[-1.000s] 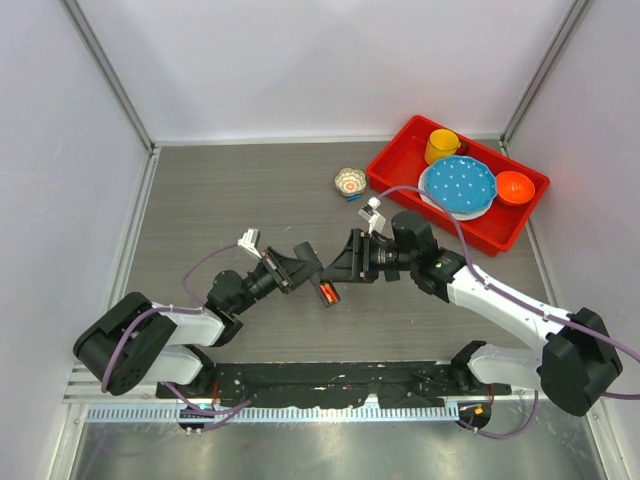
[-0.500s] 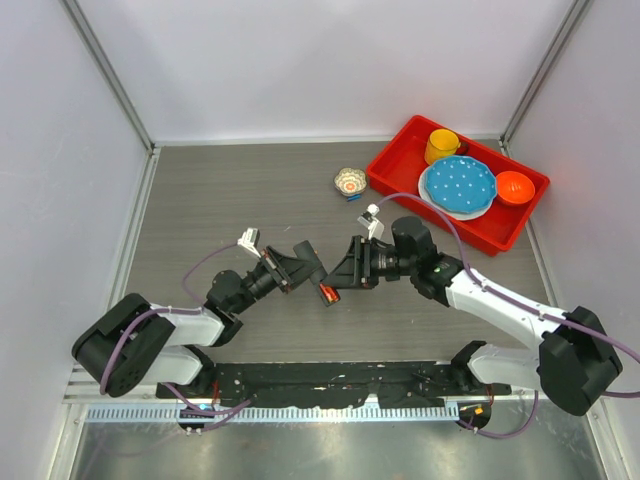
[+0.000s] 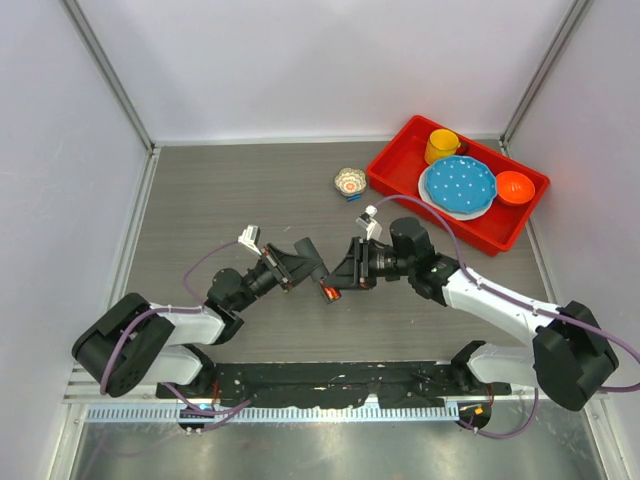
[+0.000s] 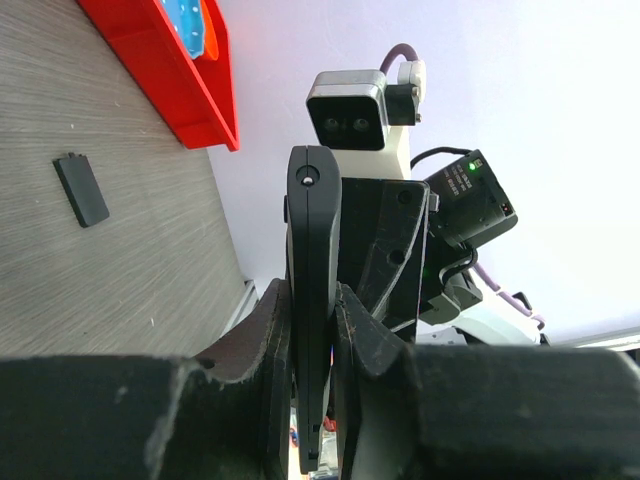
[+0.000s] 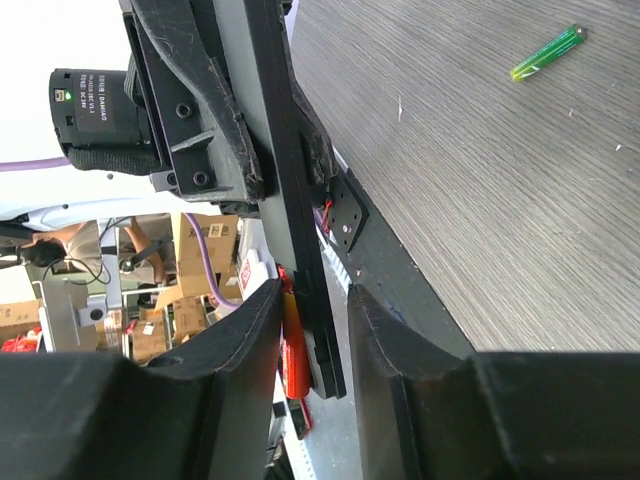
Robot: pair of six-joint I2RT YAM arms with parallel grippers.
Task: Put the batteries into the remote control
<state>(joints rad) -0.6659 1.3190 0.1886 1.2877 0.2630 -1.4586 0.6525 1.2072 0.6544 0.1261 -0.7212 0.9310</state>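
Remote control (image 4: 312, 240) is pinched by left gripper (image 4: 310, 296). Right gripper (image 5: 312, 305) has partly closed, its fingers flanking it and an orange battery (image 5: 292, 348); whether they clamp cannot be told. Seating is judged underway.

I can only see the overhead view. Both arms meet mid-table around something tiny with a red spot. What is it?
Observer: The left wrist view shows the left gripper shut on the remote control, a slim black bar seen edge-on.
Operator: And the red spot?
Observer: In the right wrist view it's an orange-red battery against one face of the remote, between the fingers of the right gripper.
Operator: Any other batteries?
Observer: A green battery lies loose on the table.
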